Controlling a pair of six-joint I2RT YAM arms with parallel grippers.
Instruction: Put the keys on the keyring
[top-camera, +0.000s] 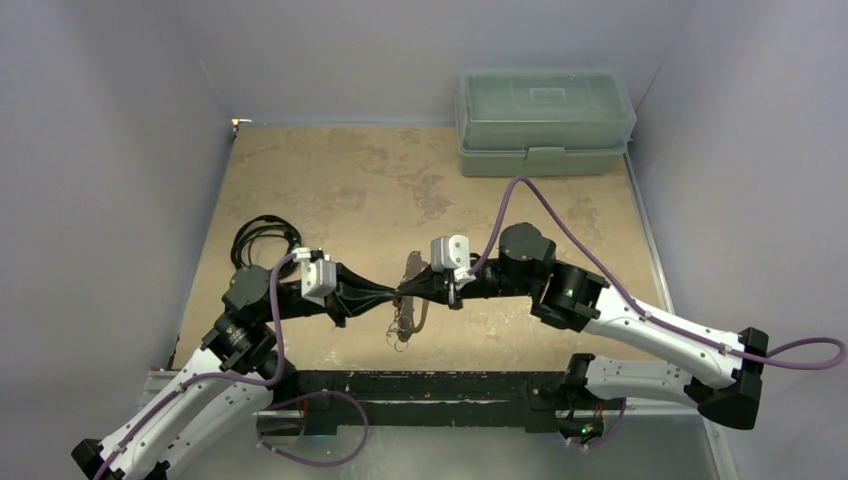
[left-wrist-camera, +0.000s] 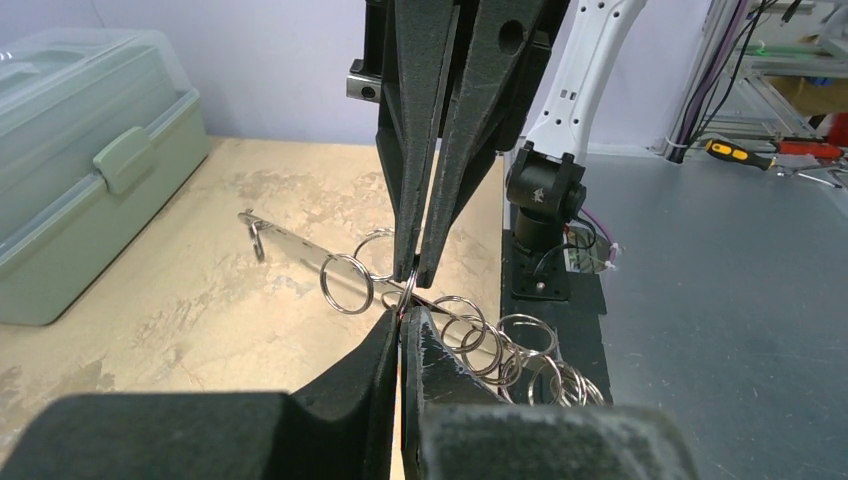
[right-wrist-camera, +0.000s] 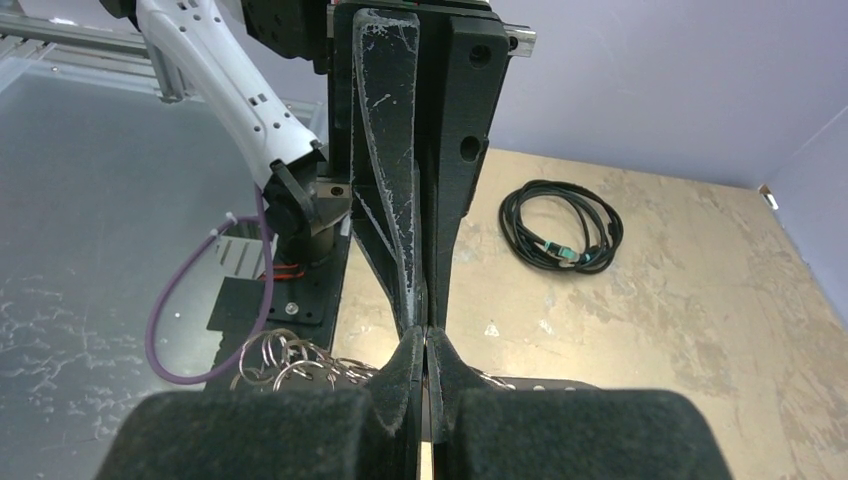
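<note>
At the middle of the bench (top-camera: 330, 180), the left hand (left-wrist-camera: 400, 322) is clenched, tip to tip with the other; what it nips is too small to tell. Between them the keyring (left-wrist-camera: 300, 245), a flat pale strip strung with thin silver rings, runs far to near, its ring bunch at the near end. The right hand (right-wrist-camera: 427, 335) is clenched on one thin ring.

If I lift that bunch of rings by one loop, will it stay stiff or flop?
Probably floppy: the keyring is many separate wire rings linked loosely, so most would dangle and swing. Likely light, since the wire looks thin. It may slip, as smooth thin metal offers little to grip.
</note>
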